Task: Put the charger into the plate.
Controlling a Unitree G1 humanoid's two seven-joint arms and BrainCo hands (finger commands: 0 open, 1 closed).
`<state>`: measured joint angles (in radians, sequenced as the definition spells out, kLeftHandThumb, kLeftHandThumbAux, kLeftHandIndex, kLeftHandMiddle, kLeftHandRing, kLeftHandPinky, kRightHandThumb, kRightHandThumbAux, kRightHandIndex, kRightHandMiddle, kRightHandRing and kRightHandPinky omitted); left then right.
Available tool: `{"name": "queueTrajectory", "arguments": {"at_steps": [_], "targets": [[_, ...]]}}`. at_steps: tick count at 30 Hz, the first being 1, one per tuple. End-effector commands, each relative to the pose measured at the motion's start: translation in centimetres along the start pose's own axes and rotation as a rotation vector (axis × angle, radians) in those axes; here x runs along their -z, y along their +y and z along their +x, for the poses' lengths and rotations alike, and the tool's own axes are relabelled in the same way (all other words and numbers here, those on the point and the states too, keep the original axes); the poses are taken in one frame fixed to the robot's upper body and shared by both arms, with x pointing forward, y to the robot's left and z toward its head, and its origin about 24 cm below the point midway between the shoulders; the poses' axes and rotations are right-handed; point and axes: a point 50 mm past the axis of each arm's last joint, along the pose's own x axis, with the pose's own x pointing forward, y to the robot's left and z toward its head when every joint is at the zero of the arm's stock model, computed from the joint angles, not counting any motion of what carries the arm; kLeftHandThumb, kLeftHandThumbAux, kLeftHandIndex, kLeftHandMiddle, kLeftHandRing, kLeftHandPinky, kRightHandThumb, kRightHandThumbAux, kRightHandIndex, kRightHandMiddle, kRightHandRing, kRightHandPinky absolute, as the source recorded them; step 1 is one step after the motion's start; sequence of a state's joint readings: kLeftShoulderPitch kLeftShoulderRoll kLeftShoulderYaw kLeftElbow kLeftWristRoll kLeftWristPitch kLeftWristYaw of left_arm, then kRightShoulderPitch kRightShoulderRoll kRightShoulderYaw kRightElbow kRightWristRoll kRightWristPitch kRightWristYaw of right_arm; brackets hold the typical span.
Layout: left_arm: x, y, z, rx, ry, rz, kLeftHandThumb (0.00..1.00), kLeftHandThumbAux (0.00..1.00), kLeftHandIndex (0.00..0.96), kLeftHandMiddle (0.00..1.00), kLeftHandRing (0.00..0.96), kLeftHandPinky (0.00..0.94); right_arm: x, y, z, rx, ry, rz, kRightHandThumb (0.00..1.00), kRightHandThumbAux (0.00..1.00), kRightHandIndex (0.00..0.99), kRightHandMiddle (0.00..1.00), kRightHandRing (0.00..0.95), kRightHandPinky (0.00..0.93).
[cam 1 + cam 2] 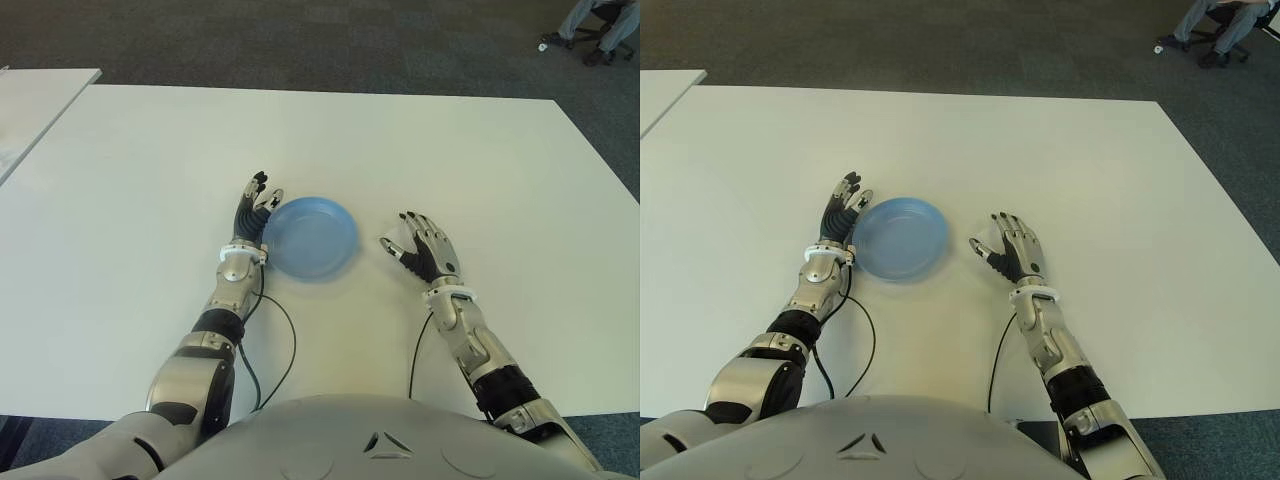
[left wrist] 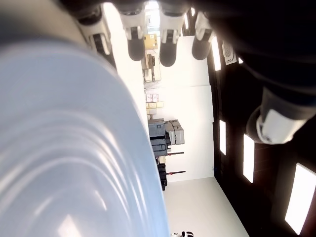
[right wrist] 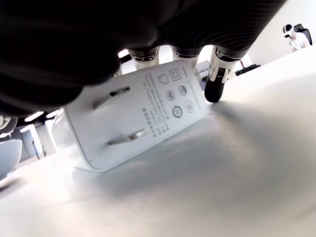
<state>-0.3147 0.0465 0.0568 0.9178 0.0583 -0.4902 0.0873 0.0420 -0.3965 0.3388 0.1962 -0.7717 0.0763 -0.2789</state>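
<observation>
Our left hand (image 1: pixel 256 206) sits at the left rim of the blue plate (image 1: pixel 312 237), fingers spread and holding nothing. To the plate's right, our right hand (image 1: pixel 423 246) arches over the white charger (image 3: pixel 136 120), fingers loosely around it as it sits on the white table (image 1: pixel 480 160).

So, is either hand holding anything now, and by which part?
The right hand is open over the white plastic charger without holding it, prongs exposed. The left hand holds nothing.
</observation>
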Motion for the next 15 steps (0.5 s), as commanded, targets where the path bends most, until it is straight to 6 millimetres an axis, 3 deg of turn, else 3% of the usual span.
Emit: {"name": "queueTrajectory", "arguments": {"at_steps": [1,15], "targets": [[1.94,-0.12,-0.97,0.017,0.101,0.008,0.0,0.487,0.01,0.094,0.055,0.005,0.98,1.36,-1.56,-0.128,0.05,-0.048,0.317,0.114,0.0,0.0,0.0,0.0],[1.88,-0.15,-0.96,0.024,0.096,0.01,0.0,0.487,0.016,0.104,0.064,0.016,0.95,1.05,-2.19,-0.239,0.071,-0.102,0.312,0.121,0.0,0.0,0.0,0.0]]}}
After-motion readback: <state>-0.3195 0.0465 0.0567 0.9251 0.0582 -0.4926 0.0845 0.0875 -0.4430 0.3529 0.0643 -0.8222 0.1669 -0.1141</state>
